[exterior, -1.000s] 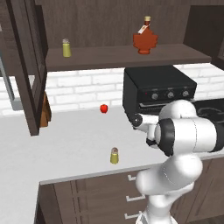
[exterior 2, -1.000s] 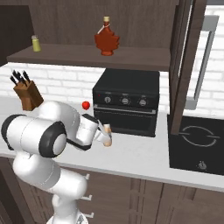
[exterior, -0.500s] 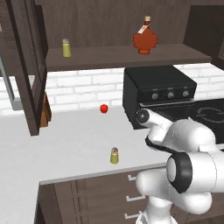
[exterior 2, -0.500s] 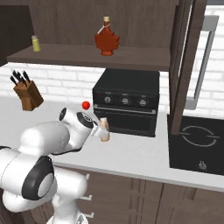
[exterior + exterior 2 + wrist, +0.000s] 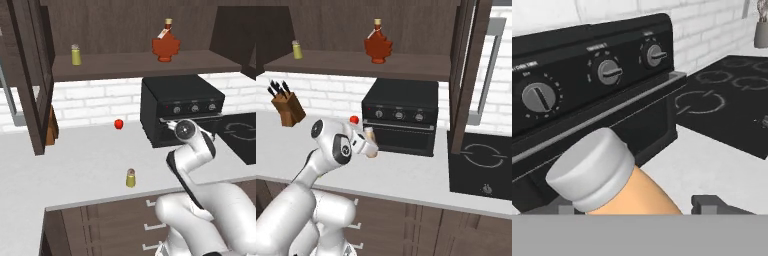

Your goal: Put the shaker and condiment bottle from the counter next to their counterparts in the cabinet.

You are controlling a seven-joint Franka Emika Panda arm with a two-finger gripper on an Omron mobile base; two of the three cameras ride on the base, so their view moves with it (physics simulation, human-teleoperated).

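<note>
The jaws straddle the condiment bottle [image 5: 619,182], fingers [image 5: 709,204] on either side, though whether they grip it I cannot tell. The bottle (white cap tilted leftward) sits before the black oven [image 5: 401,116]. The shaker [image 5: 130,178] stands near the tabletop [image 5: 75,165] front edge, well left of the arm.

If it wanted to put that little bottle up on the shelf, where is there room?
The shelf is bare between the yellow shaker at its left and the red leaf-shaped bottle, and again right of that bottle. Below, the counter is open around the small shaker; it is tighter by the black oven.
</note>
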